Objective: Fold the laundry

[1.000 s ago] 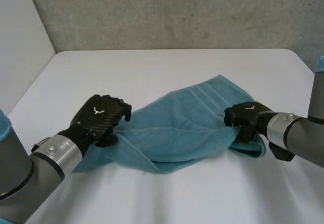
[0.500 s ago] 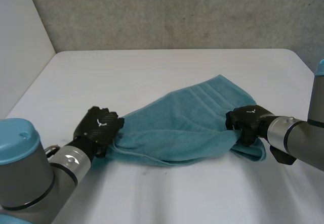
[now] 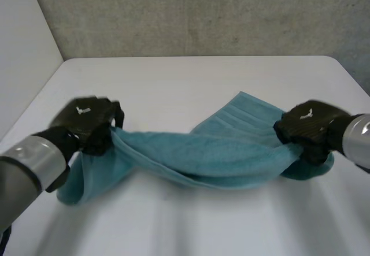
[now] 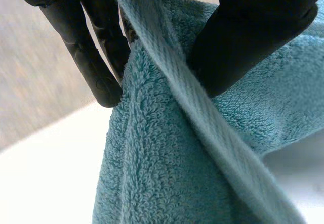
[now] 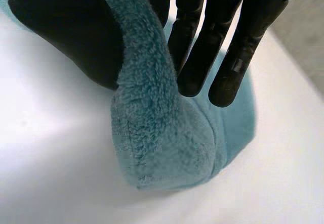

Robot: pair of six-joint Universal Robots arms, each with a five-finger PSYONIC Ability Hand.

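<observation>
Teal towel (image 3: 219, 155) spans the middle of the white worktop (image 3: 173, 82), stretched between both hands and sagging at its centre. Left robot hand (image 3: 87, 123), at the towel's 9 o'clock end: thumb and fingers clamped on the hemmed edge, loose cloth hanging toward 7 o'clock. Right robot hand (image 3: 306, 130), at the 3 o'clock end: thumb and fingers clamped on a bunched fold

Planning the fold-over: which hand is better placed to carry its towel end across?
Probably left: the left hand pinches its towel end high off the table, while the right hand holds a bunched end about as high.
</observation>
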